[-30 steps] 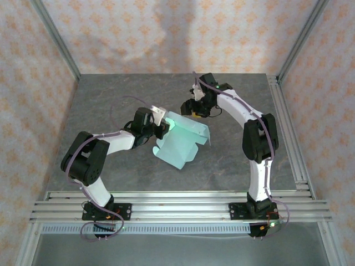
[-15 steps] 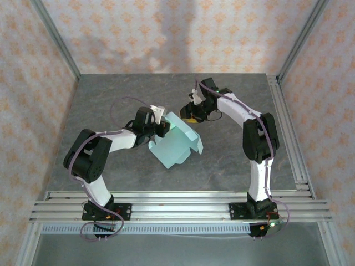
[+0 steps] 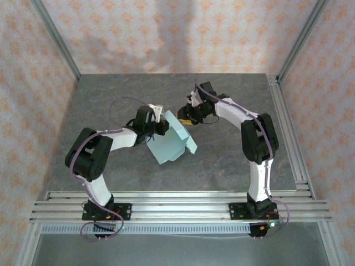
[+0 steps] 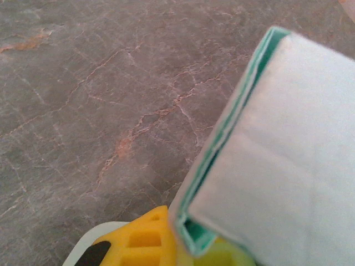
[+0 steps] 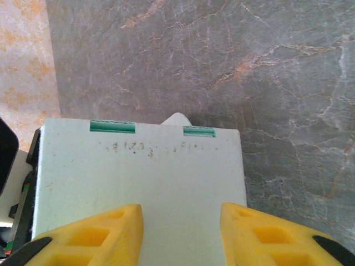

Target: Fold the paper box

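Your left gripper (image 3: 158,121) is clamped tight on the paper box (image 3: 173,143). In the left wrist view the folded card edge sits pinched between the yellow fingers (image 4: 138,241). From above, you see the mint-green box near the middle of the grey table (image 3: 111,94), tilted, its upper corner in that gripper and the rest slanting down toward the arms' bases. Your right gripper (image 3: 187,117) is just beside the box's far corner. In the right wrist view its jaws stand part-way apart, both yellow fingers (image 5: 89,238) over the box's flat pale panel. You cannot tell whether they touch it. Two dark green slots (image 5: 112,127) line the panel's far edge.
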Available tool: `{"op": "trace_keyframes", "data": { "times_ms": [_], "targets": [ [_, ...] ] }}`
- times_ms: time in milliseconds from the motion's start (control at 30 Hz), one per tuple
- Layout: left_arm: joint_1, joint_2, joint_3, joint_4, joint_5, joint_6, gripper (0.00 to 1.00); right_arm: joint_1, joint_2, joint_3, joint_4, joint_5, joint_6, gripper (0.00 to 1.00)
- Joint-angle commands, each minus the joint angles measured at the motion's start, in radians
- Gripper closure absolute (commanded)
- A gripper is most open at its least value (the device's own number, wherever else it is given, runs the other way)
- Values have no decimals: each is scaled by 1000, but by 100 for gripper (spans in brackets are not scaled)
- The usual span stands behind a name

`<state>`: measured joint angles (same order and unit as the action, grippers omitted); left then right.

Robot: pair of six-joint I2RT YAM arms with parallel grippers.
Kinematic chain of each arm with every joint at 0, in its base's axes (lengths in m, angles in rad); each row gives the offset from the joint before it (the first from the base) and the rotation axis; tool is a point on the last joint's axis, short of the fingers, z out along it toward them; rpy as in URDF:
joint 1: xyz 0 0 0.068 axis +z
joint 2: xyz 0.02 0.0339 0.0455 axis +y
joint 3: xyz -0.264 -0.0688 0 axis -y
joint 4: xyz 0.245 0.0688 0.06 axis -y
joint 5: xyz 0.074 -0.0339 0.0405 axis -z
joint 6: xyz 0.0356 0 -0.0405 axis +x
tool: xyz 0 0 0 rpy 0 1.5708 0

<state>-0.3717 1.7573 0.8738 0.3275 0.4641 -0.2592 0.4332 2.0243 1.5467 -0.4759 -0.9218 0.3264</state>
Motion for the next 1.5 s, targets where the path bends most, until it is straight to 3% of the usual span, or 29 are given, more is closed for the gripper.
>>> {"op": "trace_keyframes", "data": {
  "times_ms": [0, 300, 600, 833, 1100, 1300, 1467],
  "targets": [
    [-8, -10, 60, 79, 18, -32, 95, 49, -15, -29, 48, -38, 42, 58],
    [-8, -35, 47, 53, -1, -2, 95, 15, -67, -70, 98, 37, 59, 55],
    [-7, -35, 9, 67, -51, -10, 96, -68, -214, -182, 227, 190, 63, 36],
    [-7, -31, 10, 94, -108, -82, 96, -148, -403, -365, 412, 328, 152, 33],
    [-7, -12, -12, 212, -145, -189, 95, -157, -645, -435, 343, 534, 114, 32],
    [-7, 4, -3, 240, -162, -224, 95, -84, -758, -411, 281, 671, 77, 33],
    [-7, 22, 12, 235, -169, -230, 98, 81, -735, -292, 160, 895, -29, 34]
  ]
}}
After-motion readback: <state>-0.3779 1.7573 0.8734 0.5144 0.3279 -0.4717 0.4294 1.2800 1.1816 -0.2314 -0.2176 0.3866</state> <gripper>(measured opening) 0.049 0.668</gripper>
